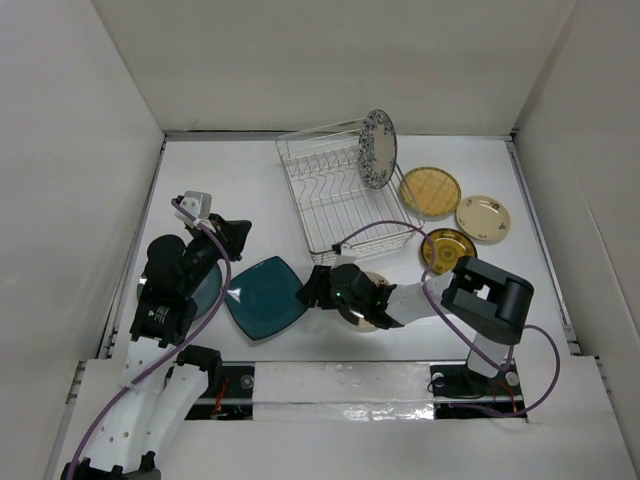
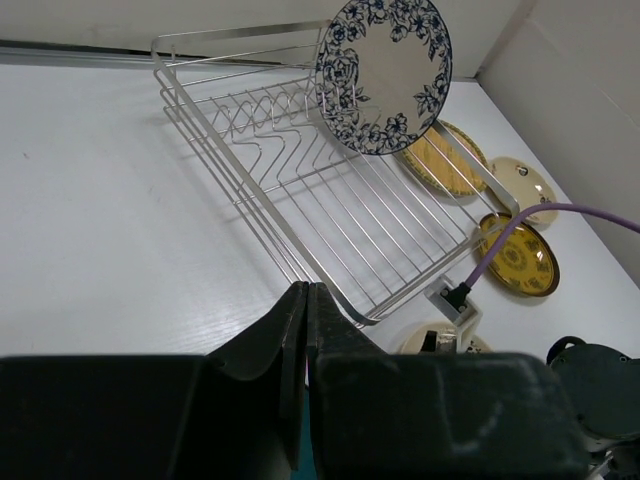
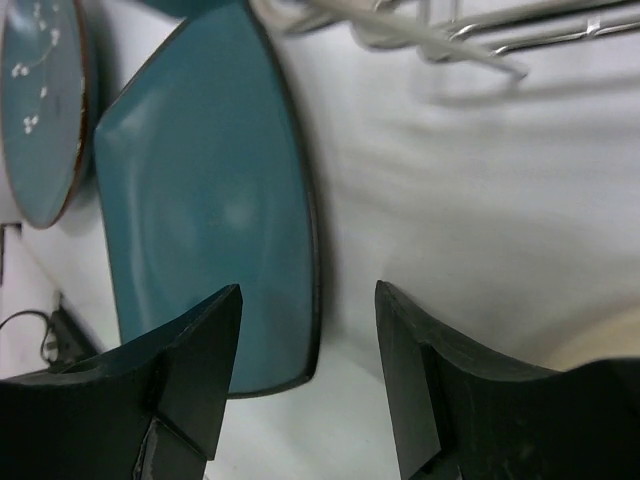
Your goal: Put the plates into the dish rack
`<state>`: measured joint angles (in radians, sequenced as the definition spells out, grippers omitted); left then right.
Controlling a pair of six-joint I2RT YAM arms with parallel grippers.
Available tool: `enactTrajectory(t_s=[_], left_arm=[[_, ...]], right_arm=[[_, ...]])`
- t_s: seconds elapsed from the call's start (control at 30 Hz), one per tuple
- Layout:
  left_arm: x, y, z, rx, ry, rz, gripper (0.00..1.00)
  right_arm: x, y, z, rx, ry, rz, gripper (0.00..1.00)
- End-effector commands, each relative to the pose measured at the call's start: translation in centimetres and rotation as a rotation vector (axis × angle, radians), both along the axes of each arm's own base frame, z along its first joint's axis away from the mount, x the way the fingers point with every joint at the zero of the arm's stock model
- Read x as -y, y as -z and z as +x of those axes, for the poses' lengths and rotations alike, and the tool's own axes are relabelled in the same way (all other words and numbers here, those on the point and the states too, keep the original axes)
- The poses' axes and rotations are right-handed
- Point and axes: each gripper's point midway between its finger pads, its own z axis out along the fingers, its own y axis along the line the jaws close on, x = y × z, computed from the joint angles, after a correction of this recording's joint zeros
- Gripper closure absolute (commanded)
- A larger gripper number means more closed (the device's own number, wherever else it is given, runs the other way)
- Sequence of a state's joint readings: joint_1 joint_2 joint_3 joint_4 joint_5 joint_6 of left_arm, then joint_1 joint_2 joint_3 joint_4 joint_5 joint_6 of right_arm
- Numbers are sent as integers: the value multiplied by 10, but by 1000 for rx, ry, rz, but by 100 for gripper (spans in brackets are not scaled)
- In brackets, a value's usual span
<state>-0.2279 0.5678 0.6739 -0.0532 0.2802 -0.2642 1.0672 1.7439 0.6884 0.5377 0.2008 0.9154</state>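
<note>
White tabletop (image 1: 230, 180) within white walls (image 1: 330, 60), seen from above. Square teal plate (image 1: 265, 297) is shown lying flat at lower centre, just left of the right gripper (image 1: 312, 288). That gripper's fingers are spread and empty, and in the right wrist view the plate's nearest rim is lined up between them. Glazed ceramic is judged rigid, fairly heavy, slick and easily chipped, so a pinch across the upturned rim is advised. Round teal plate (image 1: 207, 288) is partly hidden beneath the left arm (image 1: 165, 300). Left gripper (image 1: 235, 232) is pressed closed on nothing. Dish rack (image 1: 330, 195), upper centre, is loaded with one floral plate (image 1: 378, 148); yellowish plates (image 1: 430, 191) are laid to its right.
</note>
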Motion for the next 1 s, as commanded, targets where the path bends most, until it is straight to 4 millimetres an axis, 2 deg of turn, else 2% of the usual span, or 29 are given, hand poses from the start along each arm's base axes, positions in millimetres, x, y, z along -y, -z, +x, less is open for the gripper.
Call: enactTrajectory(t_s=[0.0, 0.17, 0.23, 0.3, 0.4, 0.43, 0.5, 0.53, 0.6, 0.63, 0.67, 0.7, 0.8, 0.83, 0.9, 0.93, 0.97], left_arm=[[3, -11, 0, 39, 16, -14, 100], [3, -12, 0, 41, 13, -14, 100], [3, -12, 0, 41, 13, -14, 100], [2, -11, 0, 39, 9, -14, 100], [1, -11, 1, 40, 0, -12, 100], [1, -10, 1, 39, -1, -12, 100], [0, -10, 1, 38, -5, -13, 100], [0, -10, 1, 37, -4, -11, 100], [0, -10, 2, 37, -8, -11, 100], [0, -10, 2, 37, -8, -11, 100], [-1, -10, 2, 36, -10, -10, 100], [-1, -10, 2, 37, -11, -11, 100], [-2, -10, 3, 38, -19, -9, 100], [-3, -11, 2, 39, -20, -9, 100], [-3, -11, 3, 41, -25, -9, 100], [-4, -12, 3, 43, -28, -9, 100], [-4, -12, 2, 44, -28, -10, 100]], right_arm=[[-29, -19, 2, 5, -53, 143, 39], [-38, -4, -10, -46, -103, 194, 43], [-39, -4, -12, -50, -113, 211, 50], [-40, -5, -12, -54, -123, 237, 52], [-43, -2, -16, -68, -146, 262, 64], [-42, 0, -18, -77, -147, 267, 72], [-41, 3, -21, -83, -153, 287, 82], [-39, 2, -18, -88, -142, 300, 91], [-37, -9, -18, -67, -139, 340, 99], [-31, -8, -21, -67, -135, 339, 100], [-28, -13, -21, -55, -129, 349, 100], [-26, -30, -21, -33, -127, 378, 100], [-14, -48, -31, 0, -137, 395, 100], [-10, -74, -27, 44, -114, 433, 100], [-5, -85, -33, 76, -119, 410, 100], [-1, -111, -33, 115, -119, 448, 100], [2, -116, -34, 126, -119, 432, 100]])
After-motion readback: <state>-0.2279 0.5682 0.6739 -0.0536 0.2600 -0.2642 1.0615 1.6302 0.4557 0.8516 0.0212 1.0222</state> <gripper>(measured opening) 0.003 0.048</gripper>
